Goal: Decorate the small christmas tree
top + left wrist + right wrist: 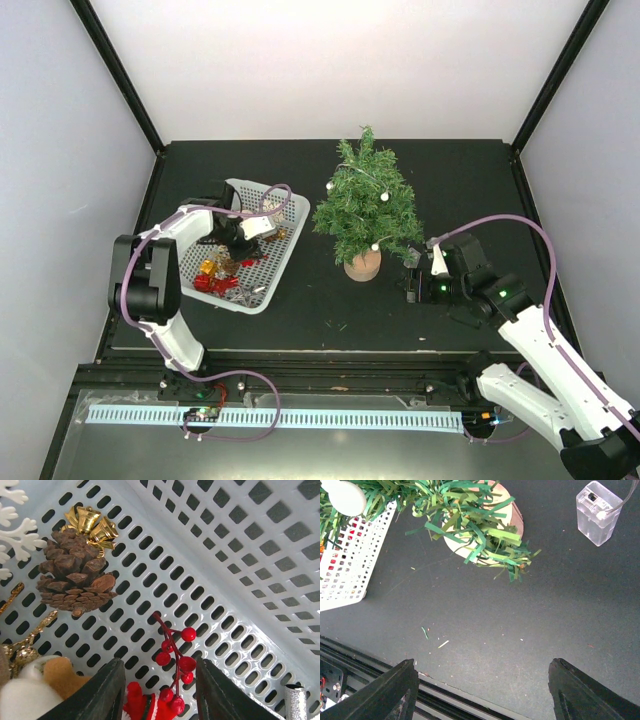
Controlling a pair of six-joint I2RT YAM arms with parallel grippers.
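Jaws of left hand (pixel 160 672) half parted, gripping nothing, astride red berry sprig (pixel 176 664) in white basket (pixel 258 283), left of centre in top view. Upright at centre, right of there: small christmas tree (pixel 365 205), closer to right hand (pixel 481 672), gaping and empty.

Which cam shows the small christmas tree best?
Top external: the small christmas tree is whole there, tip to wooden base, upright beside the white basket. Right wrist catches only its base and low branches. Left wrist shows none of it.
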